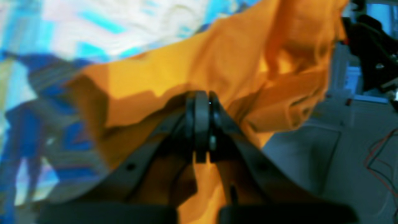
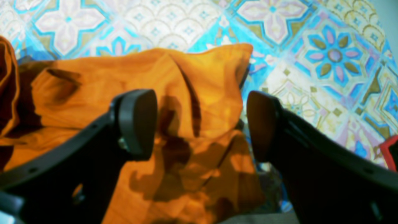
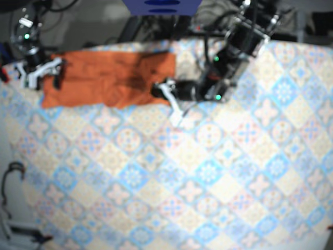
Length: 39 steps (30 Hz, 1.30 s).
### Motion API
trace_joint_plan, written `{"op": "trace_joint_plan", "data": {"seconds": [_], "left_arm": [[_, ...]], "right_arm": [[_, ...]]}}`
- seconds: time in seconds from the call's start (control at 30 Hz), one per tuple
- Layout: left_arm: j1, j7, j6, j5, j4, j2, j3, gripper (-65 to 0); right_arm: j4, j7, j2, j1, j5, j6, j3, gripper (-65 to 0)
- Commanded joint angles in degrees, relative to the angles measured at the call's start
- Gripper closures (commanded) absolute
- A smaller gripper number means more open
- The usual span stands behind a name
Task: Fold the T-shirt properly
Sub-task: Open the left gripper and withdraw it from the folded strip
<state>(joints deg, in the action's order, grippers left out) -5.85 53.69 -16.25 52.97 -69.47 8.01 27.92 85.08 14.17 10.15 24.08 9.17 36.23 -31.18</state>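
Note:
The orange T-shirt [image 3: 106, 78] lies bunched in a long strip along the far left edge of the table. My left gripper [image 1: 202, 101] is shut on a fold of the T-shirt [image 1: 217, 62] at its right end, lifting the cloth a little; in the base view this left gripper [image 3: 158, 91] is at the shirt's lower right corner. My right gripper [image 2: 200, 124] stands open just above the wrinkled T-shirt [image 2: 108, 77], with cloth showing between the fingers but not pinched. Seen from the base, the right gripper [image 3: 44, 73] hovers at the shirt's left end.
A blue and cream patterned tablecloth [image 3: 208, 172] covers the table. A red object [image 2: 390, 152] shows at the right edge of the right wrist view. Red wires [image 1: 379, 155] hang over the grey floor past the table's edge. A blue object [image 3: 161, 6] stands behind the table.

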Motion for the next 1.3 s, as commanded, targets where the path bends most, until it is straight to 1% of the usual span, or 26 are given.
{"op": "trace_joint_plan", "data": {"seconds": [0.0,0.07,0.3,0.43,0.53,0.63,0.73,0.9,1.27], "left_arm": [[-0.9,-0.5,-0.5,1.1,-0.9,-0.8,-0.1,0.0],[-1.0,-0.2,-0.5,1.1,-0.9,-1.6,0.1,0.0],[-1.8,0.0,-0.7,1.0,-0.9,-1.6,0.6,0.0],[-4.1,0.0,-0.9,1.1,-0.8,-1.2,6.1,0.0],[-5.5,0.0,-2.9,1.2,-0.7,-1.3,9.1,0.0],[-6.7,1.0,-3.3,1.2,-0.6,-1.6,11.4,0.0],[-7.9,2.4,-4.6,1.1,-0.2,-2.6,12.0,0.0],[-10.4,6.0,-8.5,1.1,4.7,-4.3,12.6,0.0],[-14.0,6.4,-12.3,1.3,5.4,-4.5,19.8,0.0]], "right_arm": [[0.8,-1.6,0.8,0.0,0.7,0.2,-0.3,-43.4],[0.8,-1.6,0.8,0.0,0.7,0.2,-0.3,-43.4],[0.7,-1.6,0.8,0.1,0.7,0.2,-0.3,-43.4],[0.7,-1.5,0.8,0.0,0.7,0.2,-0.3,-43.4],[0.7,-1.5,0.8,0.0,0.7,0.2,-0.3,-43.4],[0.7,-1.5,0.8,0.0,0.7,0.2,-0.3,-43.4],[0.7,-1.5,0.8,0.0,0.7,0.2,-0.3,-43.4],[0.7,-1.5,0.8,0.0,0.7,0.2,-0.3,-43.4],[0.7,-1.6,0.8,0.0,0.7,0.2,-0.2,-43.4]]}}
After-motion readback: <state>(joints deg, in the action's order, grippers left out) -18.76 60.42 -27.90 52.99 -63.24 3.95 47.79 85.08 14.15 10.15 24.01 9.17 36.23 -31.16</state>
